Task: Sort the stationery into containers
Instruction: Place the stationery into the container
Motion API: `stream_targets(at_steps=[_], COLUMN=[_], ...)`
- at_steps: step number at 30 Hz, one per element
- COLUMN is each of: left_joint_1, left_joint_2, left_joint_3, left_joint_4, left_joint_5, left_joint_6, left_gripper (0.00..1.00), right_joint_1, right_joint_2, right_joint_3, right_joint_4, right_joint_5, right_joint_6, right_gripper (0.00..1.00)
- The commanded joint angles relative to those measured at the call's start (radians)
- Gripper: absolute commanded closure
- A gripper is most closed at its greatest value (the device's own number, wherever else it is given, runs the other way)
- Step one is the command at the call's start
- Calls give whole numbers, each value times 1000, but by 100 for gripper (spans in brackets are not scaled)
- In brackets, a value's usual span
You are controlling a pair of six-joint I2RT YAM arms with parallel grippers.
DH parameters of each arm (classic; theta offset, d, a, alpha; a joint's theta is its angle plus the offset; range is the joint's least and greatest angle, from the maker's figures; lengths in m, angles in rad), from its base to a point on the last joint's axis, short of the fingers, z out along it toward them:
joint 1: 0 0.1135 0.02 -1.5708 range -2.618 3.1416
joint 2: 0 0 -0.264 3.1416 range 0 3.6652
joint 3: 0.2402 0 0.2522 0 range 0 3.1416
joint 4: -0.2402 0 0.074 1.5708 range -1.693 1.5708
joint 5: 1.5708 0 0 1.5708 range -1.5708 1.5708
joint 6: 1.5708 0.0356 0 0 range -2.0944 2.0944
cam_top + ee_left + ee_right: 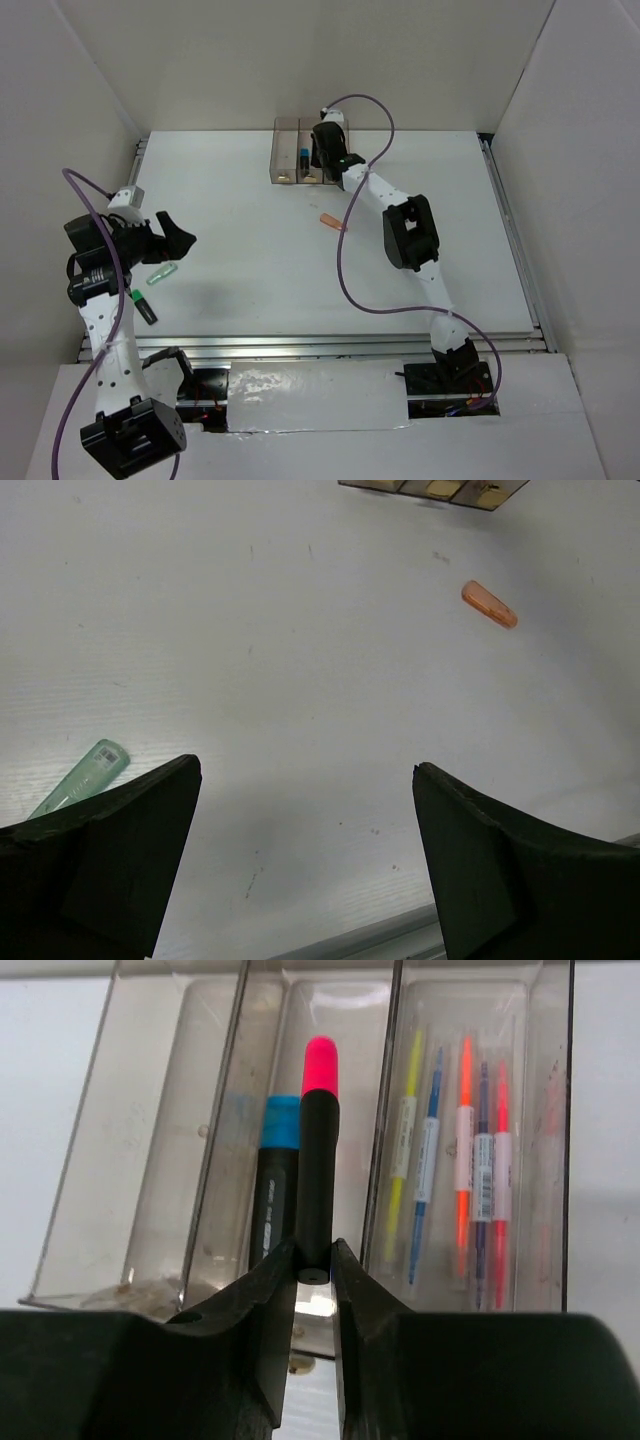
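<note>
As right tool (313,1257) pinches highlighter (318,1150), bins (140,1130) below

A robotics lab test cell: 2 cabled arms (408,230) bolted to a white table (250,215) boxed by plain white panels (330,60).

We see the right gripper (313,1260) pinching a pink highlighter (318,1150) over the middle bin (352,1080), beside a blue-tipped marker (276,1190).
</note>
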Motion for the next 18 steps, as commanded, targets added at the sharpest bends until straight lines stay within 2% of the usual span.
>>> stream_targets(at_steps=[1, 2, 4, 5, 8, 11, 13, 18], left_joint_1=[9, 9, 13, 19, 29, 49, 56, 122], left_joint_2=[3, 14, 23, 25, 28, 31, 46, 109], left_joint_3=[32, 45, 62, 70, 93, 124, 151, 194], left_joint_4=[-23, -46, -65, -77, -97, -149, -212, -314], left_joint_5=[52, 40, 7, -1, -49, -128, -185, -406], left_joint_6=[78, 78, 127, 132, 150, 180, 209, 216], left_gripper=[1, 1, 1, 1, 1, 2, 11, 23], right_joint_1=[-7, -5, -4, -4, -2, 7, 13, 21], right_joint_2=[8, 10, 7, 5, -2, -45, -106, -293], right_joint_3=[97, 96, 91, 88, 88, 64, 30, -143], right_joint_4=[101, 104, 112, 112, 98, 80, 63, 51], right_joint_5=[3, 3, -2, -5, -52, -77, -106, -160], right_joint_6=[30, 30, 30, 31, 37, 37, 33, 7], right_gripper=[73, 70, 53, 39, 25, 23, 24, 24])
